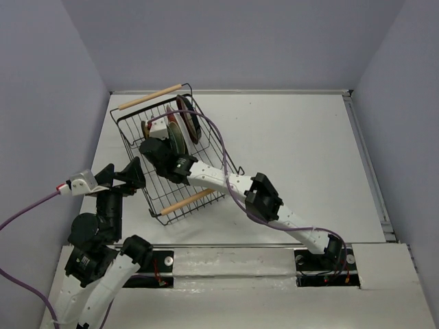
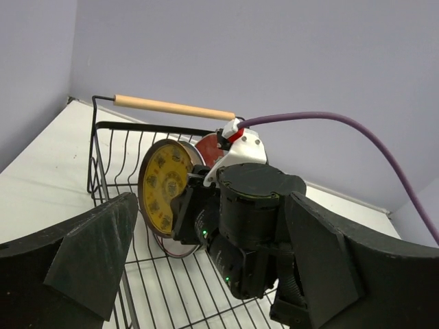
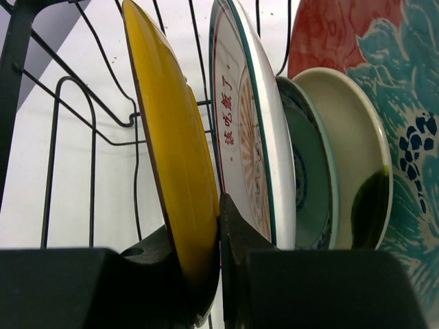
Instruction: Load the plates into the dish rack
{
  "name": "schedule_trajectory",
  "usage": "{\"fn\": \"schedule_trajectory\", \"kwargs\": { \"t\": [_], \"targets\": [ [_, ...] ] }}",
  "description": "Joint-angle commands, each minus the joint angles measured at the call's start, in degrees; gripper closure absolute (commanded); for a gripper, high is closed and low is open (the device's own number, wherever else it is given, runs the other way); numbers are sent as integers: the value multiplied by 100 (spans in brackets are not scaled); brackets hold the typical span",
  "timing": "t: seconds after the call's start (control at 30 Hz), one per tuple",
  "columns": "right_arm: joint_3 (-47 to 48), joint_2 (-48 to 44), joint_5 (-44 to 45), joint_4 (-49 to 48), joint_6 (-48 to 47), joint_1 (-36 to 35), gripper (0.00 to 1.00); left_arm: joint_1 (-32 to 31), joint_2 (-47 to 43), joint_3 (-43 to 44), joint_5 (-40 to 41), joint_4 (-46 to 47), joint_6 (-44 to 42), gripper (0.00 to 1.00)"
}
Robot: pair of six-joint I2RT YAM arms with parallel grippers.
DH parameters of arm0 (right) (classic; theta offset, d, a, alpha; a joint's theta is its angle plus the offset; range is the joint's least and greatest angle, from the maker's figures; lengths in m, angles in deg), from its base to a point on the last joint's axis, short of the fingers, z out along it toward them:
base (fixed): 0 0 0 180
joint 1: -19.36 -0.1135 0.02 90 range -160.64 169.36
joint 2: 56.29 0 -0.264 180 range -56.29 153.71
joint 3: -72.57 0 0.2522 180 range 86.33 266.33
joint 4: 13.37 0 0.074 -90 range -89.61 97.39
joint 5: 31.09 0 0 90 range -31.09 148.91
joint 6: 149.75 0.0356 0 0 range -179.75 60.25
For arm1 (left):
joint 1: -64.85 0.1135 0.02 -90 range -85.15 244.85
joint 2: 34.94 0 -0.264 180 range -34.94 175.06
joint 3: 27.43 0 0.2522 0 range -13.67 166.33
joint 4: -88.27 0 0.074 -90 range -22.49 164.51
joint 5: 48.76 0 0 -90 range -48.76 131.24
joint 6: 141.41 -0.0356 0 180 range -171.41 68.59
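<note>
Dish rack (image 1: 168, 195): stood on the left half of the table (image 1: 309, 157). Its long axis ran from the far wooden handle (image 1: 149, 96) to the near wooden handle (image 1: 188, 202), skewed so the near end pointed right.
Plates: stood on edge, rims up, at the far end of the rack, ranged face to face across its width.
Row order (right wrist view): yellow plate (image 3: 171, 137), white sunburst plate (image 3: 247, 137), small teal-blue plate (image 3: 305, 178), cream plate (image 3: 357, 171), red-and-teal floral plate (image 3: 405, 103).
Yellow plate: upright, patterned face toward the rack's left wall, just apart from the white plate.
Right gripper (image 3: 199, 226): reached into the rack, fingers pinching the yellow plate's lower rim.
Left gripper (image 1: 122, 173): fingers spread wide and holding nothing, just outside the rack's left wall.
</note>
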Motion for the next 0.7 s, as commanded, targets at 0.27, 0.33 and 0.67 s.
{"fn": "schedule_trajectory", "kwargs": {
  "t": [0.27, 0.33, 0.67],
  "targets": [
    [365, 445, 71, -957, -264, -18, 93, 121, -32, -52, -72, 417, 59, 1],
    [374, 524, 88, -966, -299, -18, 93, 121, -67, -43, -90, 417, 50, 1],
    [147, 324, -166, -1097, -237, -18, 56, 121, -138, -61, -116, 399, 59, 1]
  ]
}}
